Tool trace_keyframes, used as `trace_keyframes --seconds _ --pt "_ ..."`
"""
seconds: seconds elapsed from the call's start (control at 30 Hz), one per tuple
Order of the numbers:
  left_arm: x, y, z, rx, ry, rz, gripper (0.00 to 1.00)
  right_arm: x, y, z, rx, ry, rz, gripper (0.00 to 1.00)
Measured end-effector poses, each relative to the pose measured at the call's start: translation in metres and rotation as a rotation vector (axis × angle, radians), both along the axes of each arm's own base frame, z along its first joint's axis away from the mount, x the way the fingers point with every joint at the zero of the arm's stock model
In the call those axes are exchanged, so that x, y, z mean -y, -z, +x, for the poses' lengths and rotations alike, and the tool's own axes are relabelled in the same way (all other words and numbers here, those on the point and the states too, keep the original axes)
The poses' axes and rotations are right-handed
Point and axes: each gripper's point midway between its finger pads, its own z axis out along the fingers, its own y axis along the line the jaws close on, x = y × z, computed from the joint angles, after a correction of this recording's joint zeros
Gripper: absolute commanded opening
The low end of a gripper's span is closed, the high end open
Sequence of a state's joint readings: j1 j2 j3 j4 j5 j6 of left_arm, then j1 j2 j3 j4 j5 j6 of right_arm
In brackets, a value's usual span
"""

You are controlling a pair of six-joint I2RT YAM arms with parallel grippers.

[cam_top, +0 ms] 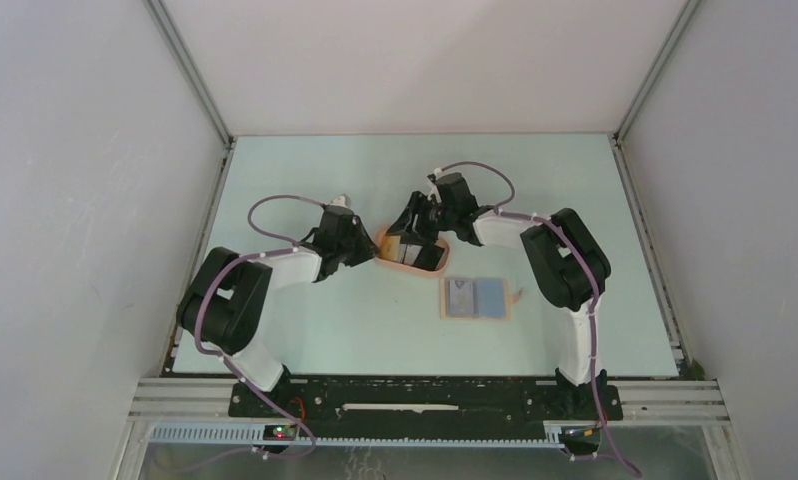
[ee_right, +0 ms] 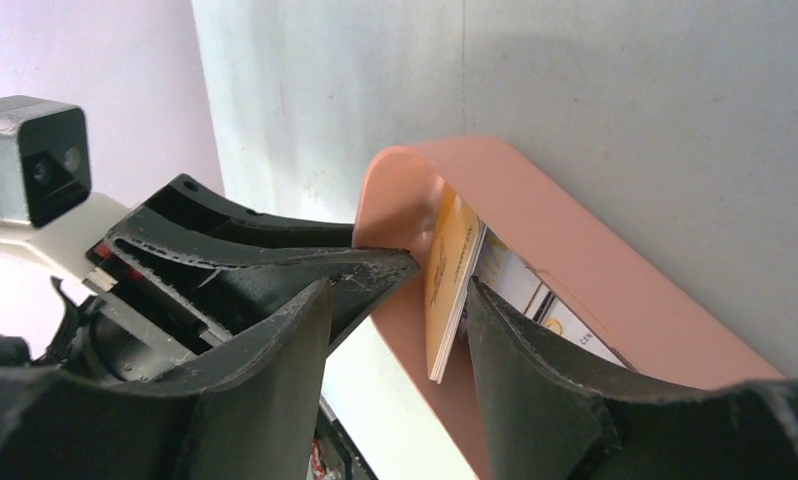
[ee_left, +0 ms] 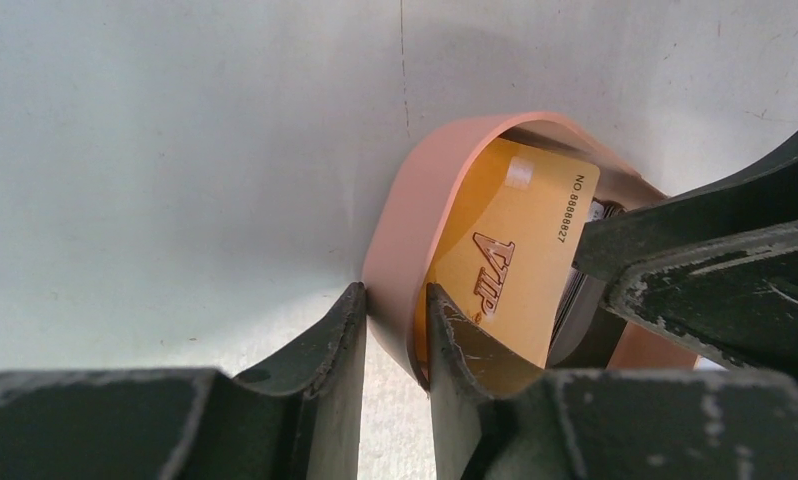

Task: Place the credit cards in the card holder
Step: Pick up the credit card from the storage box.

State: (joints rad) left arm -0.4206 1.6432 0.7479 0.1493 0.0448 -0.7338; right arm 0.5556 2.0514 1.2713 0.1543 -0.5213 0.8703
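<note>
Pale green table (cam_top: 305, 330), both arms meeting at the peach tray (ee_right: 575, 250) mid-table. The card holder (cam_top: 475, 298) lies open flat just to the right and nearer the bases, clear of the tray, with a grey and a blue patch showing on its 2 halves. Left gripper (ee_left: 395, 300) is pinched on the tray's wall, 1 finger inside and 1 outside. Right gripper (ee_right: 400, 290) has its jaws apart, straddling the yellow-orange VIP card (ee_left: 515, 250) standing on edge in the tray, more cards (ee_right: 515, 285) behind it
</note>
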Motion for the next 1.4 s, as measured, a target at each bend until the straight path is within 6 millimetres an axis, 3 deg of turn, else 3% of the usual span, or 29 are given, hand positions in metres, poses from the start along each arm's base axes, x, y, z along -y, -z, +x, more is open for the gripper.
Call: trace_keyframes --seconds 0.33,0.6,1.03,1.4 --pt "-0.003 0.000 -0.001 -0.004 -0.012 0.013 0.30 -0.004 0.012 0.002 -0.040 -0.007 0.023 0.57" --pt "0.005 0.000 -0.006 -0.003 0.008 -0.007 0.30 -0.021 0.013 -0.017 -0.079 -0.080 0.074 0.56" --pt "0.006 0.000 -0.006 -0.003 0.011 -0.009 0.31 -0.012 0.024 -0.010 -0.044 -0.064 -0.084 0.55" --pt "0.005 -0.001 -0.007 -0.001 0.008 0.001 0.33 -0.007 0.020 -0.015 -0.096 -0.089 -0.014 0.53"
